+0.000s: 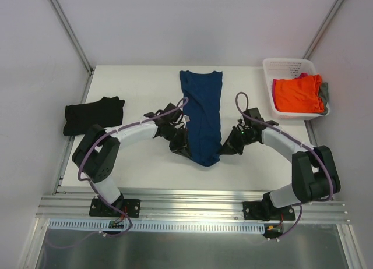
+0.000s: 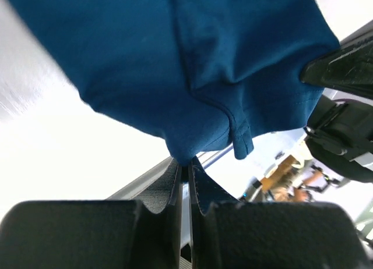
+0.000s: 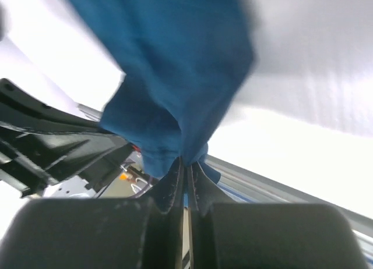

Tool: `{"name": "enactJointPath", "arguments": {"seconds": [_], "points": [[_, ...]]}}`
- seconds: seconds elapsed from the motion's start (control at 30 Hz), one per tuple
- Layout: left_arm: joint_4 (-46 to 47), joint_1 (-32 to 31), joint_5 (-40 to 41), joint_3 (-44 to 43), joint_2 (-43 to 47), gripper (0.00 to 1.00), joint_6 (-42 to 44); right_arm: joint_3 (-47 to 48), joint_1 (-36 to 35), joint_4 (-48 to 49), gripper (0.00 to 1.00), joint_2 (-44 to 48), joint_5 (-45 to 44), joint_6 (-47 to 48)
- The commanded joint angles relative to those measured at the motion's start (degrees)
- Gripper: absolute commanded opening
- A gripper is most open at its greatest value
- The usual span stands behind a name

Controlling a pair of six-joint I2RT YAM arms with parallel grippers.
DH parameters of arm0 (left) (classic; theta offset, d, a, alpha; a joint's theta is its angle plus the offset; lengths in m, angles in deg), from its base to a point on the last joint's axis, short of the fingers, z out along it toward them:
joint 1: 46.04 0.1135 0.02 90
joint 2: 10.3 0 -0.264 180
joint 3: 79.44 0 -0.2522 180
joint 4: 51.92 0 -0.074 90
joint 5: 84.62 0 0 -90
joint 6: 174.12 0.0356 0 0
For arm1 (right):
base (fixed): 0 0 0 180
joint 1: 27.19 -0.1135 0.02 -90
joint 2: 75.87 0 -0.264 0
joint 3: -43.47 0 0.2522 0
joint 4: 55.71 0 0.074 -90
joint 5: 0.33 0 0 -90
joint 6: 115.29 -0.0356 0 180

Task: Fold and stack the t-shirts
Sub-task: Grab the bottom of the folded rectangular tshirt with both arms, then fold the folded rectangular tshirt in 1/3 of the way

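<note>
A navy blue t-shirt [image 1: 201, 106] lies lengthwise down the middle of the white table [image 1: 134, 82], folded narrow. My left gripper [image 1: 185, 148] is shut on its near left corner, and the blue cloth [image 2: 192, 77] bunches right at the fingertips [image 2: 187, 164]. My right gripper [image 1: 224, 147] is shut on the near right corner, where the shirt [image 3: 175, 65] hangs from its closed fingers [image 3: 187, 164]. A black t-shirt [image 1: 93, 114] lies folded at the table's left edge. Orange [image 1: 298, 93], pink and grey shirts sit in the basket.
The white plastic basket [image 1: 285, 64] stands at the back right corner of the table. Aluminium rails run along the table's near edge [image 1: 192, 200] and up both sides. Grey walls enclose the table at the back and sides.
</note>
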Motion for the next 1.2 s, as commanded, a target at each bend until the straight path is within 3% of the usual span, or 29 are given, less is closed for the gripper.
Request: {"name": "enactJointPath", "arguments": {"seconds": [0.0, 0.47, 1.17], "points": [[-4.3, 1.0, 2.4, -4.4, 3.4, 0.0, 6.4, 5.9, 1.1, -4.1, 0.0, 2.5, 0.7, 4.4], [-8.9, 7.9, 10.1, -14.6, 3.2, 0.0, 15.8, 17.0, 6.6, -1.2, 0.01, -1.8, -1.1, 5.9], [-4.9, 14.9, 11.7, -39.6, -20.2, 0.0, 20.3, 36.0, 10.0, 7.8, 0.01, -25.2, -0.6, 6.7]]}}
